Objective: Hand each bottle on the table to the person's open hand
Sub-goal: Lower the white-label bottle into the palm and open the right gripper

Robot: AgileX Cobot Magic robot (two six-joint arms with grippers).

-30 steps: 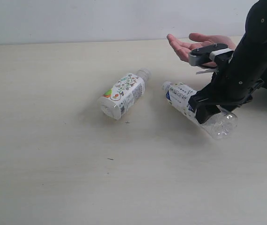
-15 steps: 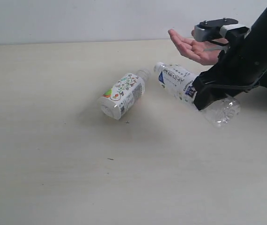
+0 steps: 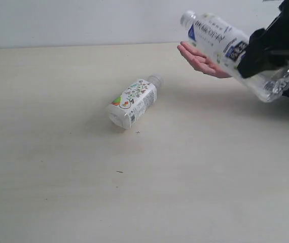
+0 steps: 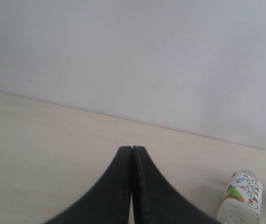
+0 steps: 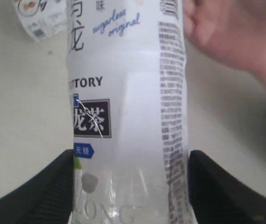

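Grip confirmed: we find the right gripper (image 3: 256, 50) clamped on the white-and-blue bottle (image 3: 213, 31), tilted above the open hand (image 3: 201, 62); left gripper (image 4: 132, 161) fingers pressed together.

We see one bottle (image 3: 133, 102) lying on the surface (image 3: 83, 177), mid-width, nearer the far edge. Toward the far right corner, our right hand (image 3: 256, 50) holds a second bottle (image 3: 220, 38) just above the person's open hand (image 3: 201, 61).

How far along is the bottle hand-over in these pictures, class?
Done: the white-and-blue bottle is off the table. In hand: the right gripper holds it at the open hand, not yet released. Left: the colourful-print bottle lies on the table.
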